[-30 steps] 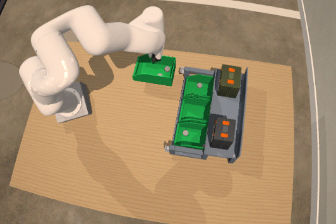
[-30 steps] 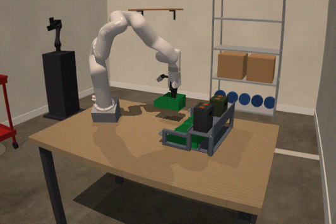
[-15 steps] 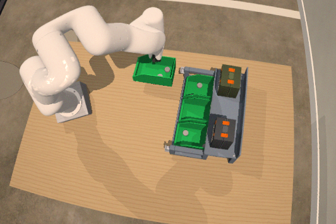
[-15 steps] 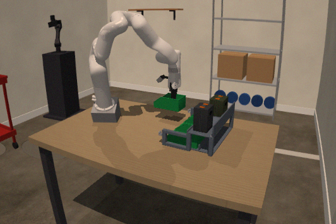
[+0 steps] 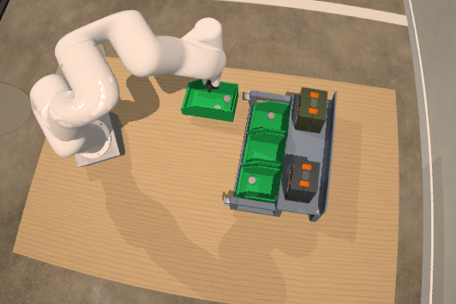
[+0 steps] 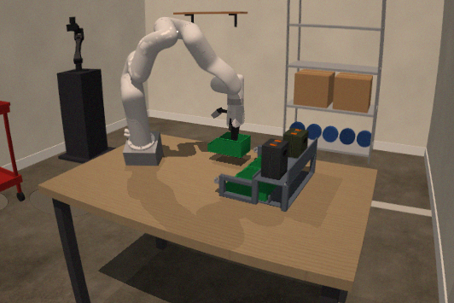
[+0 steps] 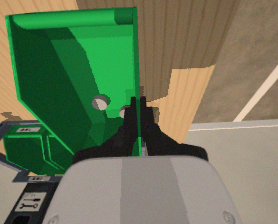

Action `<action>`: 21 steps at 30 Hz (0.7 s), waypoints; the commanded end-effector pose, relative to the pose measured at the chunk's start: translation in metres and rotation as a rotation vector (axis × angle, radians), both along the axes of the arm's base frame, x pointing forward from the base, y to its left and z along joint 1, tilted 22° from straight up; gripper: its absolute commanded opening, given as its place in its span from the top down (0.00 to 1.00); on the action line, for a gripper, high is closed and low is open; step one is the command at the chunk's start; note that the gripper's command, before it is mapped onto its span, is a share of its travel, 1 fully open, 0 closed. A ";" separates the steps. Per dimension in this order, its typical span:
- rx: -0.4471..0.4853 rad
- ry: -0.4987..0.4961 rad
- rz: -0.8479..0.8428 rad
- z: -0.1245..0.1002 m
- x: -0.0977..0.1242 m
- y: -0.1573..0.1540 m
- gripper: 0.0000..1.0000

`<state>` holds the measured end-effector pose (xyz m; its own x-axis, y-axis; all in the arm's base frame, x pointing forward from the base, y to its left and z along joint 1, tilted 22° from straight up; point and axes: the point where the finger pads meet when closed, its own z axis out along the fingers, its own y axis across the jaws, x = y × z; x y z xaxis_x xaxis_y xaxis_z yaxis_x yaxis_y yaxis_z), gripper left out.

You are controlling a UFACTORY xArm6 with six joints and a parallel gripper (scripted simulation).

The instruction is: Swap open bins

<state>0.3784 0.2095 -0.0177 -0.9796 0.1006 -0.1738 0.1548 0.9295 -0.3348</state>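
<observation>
My gripper [image 5: 210, 86] is shut on the thin rear wall of a green open bin [image 5: 210, 101] that holds two grey round parts [image 5: 226, 98]. The bin hangs a little above the table, left of the shelf's far end, as the exterior view shows [image 6: 229, 145]. In the wrist view the fingers pinch the bin's wall [image 7: 134, 75]. The grey shelf [image 5: 283, 153] holds three green bins in a row. The far bin [image 5: 271, 116] and the near bin [image 5: 256, 183] each show a grey part. The middle bin [image 5: 262, 149] shows none.
Two dark boxes with orange marks [image 5: 313, 109] [image 5: 303, 181] stand on the shelf's upper board behind the bins. The arm's base [image 5: 96, 149] stands at the table's left. The table's far edge lies close behind the held bin.
</observation>
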 end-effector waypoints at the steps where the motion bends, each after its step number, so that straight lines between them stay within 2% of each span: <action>1: 0.003 -0.004 0.001 -0.012 0.004 -0.003 1.00; 13: 0.003 -0.004 0.001 -0.033 0.007 -0.011 1.00; 21: 0.003 -0.004 0.001 -0.037 0.007 -0.013 1.00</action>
<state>0.3840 0.1959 -0.0546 -0.9795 0.1006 -0.1746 0.1551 0.9295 -0.3346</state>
